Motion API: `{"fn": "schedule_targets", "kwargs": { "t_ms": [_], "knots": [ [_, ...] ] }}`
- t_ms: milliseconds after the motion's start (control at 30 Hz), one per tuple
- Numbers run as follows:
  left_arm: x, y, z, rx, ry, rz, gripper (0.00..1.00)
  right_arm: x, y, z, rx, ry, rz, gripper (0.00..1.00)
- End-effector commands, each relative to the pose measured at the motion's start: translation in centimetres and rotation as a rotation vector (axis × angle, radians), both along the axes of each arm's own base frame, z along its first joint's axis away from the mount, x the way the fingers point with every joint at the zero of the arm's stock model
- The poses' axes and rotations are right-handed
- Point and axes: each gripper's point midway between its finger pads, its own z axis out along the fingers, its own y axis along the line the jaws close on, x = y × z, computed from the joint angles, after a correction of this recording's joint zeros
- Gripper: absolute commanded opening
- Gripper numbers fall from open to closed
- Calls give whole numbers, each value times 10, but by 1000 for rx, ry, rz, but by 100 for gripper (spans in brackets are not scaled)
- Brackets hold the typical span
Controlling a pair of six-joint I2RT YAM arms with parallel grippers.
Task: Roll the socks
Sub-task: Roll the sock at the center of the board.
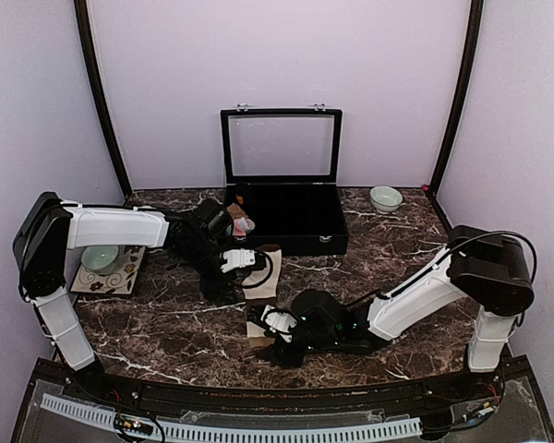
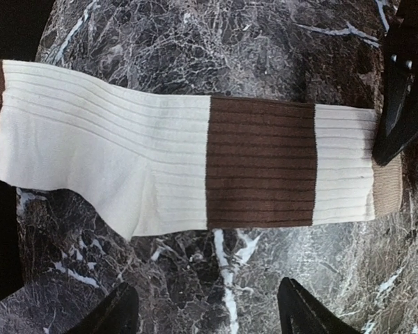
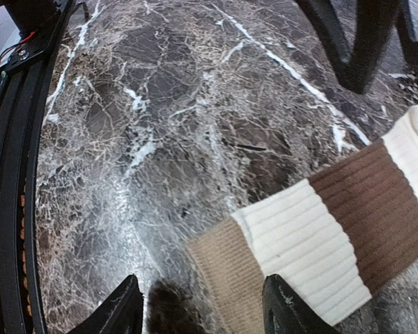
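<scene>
The cream-beige sock (image 2: 111, 153) with a dark brown band lies flat and stretched out on the marble table; it also shows in the top view (image 1: 271, 281). My left gripper (image 2: 209, 313) is open and hovers just beside the sock's long edge, touching nothing; the top view shows it too (image 1: 245, 277). My right gripper (image 3: 202, 309) is open with the sock's tan cuff (image 3: 226, 278) lying between its fingers, and sits at the sock's near end (image 1: 261, 334). A small pink piece, seemingly the pink sock (image 1: 245, 224), lies at the black case's left front corner.
An open black case (image 1: 286, 242) with a raised glass lid stands behind the sock. A small tan bundle (image 1: 235, 210) sits by its left edge. A pale green bowl (image 1: 385, 198) is at the back right. Another bowl (image 1: 100, 257) rests on a patterned mat (image 1: 122, 277) at the left.
</scene>
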Motion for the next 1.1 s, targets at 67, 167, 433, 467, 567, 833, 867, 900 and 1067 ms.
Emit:
{"fn": "schedule_targets", "kwargs": {
  "t_ms": [67,167,433,467,567,833,867,900,1067],
  "knots": [
    [-8,-8,24,-57,50,-3,72,-10,25,9,77,63,72,55],
    [-13,-7,26,-65,61,-8,71,-11,24,13,89,69,79,54],
    [-38,1,25,-84,118,-48,71,-2,-10,27,63,8,80,53],
    [-41,2,24,-84,125,-52,70,-4,-12,25,51,3,95,53],
    [-43,1,23,-88,138,-53,69,-9,-14,17,22,7,128,52],
    [-43,-3,21,-91,168,-50,67,-10,-10,0,-55,-40,179,43],
    [-43,-2,20,-90,171,-50,67,-8,-12,-3,-67,-51,176,42],
    [-44,-2,20,-91,172,-51,67,-6,-12,-4,-74,-62,172,41],
    [-46,-1,16,-86,185,-42,66,-3,-13,-12,-121,-104,178,33]
  ]
}}
